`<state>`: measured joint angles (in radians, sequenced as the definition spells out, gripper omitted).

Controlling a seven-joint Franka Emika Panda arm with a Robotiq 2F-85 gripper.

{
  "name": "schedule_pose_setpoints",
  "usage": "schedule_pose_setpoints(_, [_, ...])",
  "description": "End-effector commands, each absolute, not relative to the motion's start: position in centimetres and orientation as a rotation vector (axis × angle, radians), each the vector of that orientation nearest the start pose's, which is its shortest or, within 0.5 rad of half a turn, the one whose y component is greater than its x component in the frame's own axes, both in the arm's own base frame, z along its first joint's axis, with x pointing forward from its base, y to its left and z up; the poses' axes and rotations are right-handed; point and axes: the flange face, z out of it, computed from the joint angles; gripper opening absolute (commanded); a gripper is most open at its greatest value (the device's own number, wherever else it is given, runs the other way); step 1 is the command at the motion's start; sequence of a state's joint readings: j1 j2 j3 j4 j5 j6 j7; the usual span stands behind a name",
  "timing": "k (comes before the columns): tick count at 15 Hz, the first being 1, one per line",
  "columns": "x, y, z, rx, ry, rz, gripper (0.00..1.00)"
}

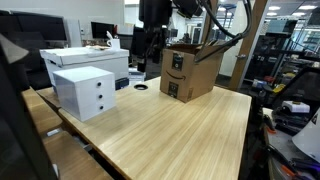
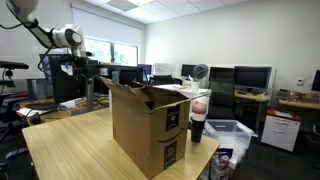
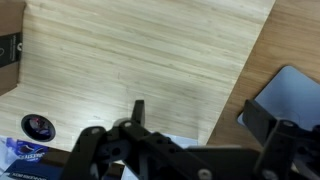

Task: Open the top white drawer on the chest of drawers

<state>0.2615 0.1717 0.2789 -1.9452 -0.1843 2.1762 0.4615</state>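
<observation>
Wrist view: claw point(image 3: 200, 118) spread open; top white drawer point(image 1: 97, 86) well apart, shut.

Chest of drawers point(image 1: 85, 92) white, cardboard box point(image 1: 190, 72) brown.

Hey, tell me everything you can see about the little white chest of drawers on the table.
The chest is a small white cube, smooth and matte, maybe painted wood or laminate. Its front has three stacked drawers, each with a small dark knob; all look shut. It stands upright on the wooden table near one corner, in front of a bigger white lidded box; whether they touch is unclear. Nothing else touches it.
</observation>
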Motion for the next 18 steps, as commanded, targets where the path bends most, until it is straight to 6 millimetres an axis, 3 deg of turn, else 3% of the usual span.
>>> schedule_pose_setpoints(1, [53.0,30.3,39.7,-3.18,-0.242,-0.236,1.0])
schedule_pose_setpoints(4, [54.6,31.3,38.5,-3.175,-0.244,-0.269,1.0])
schedule_pose_setpoints(5, [56.6,32.4,36.9,-3.17,-0.269,-0.271,1.0])
schedule_pose_setpoints(10, [60.3,33.5,35.0,-3.171,-0.241,-0.244,1.0])
schedule_pose_setpoints(18, [65.7,34.9,33.4,-3.162,-0.226,-0.304,1.0])
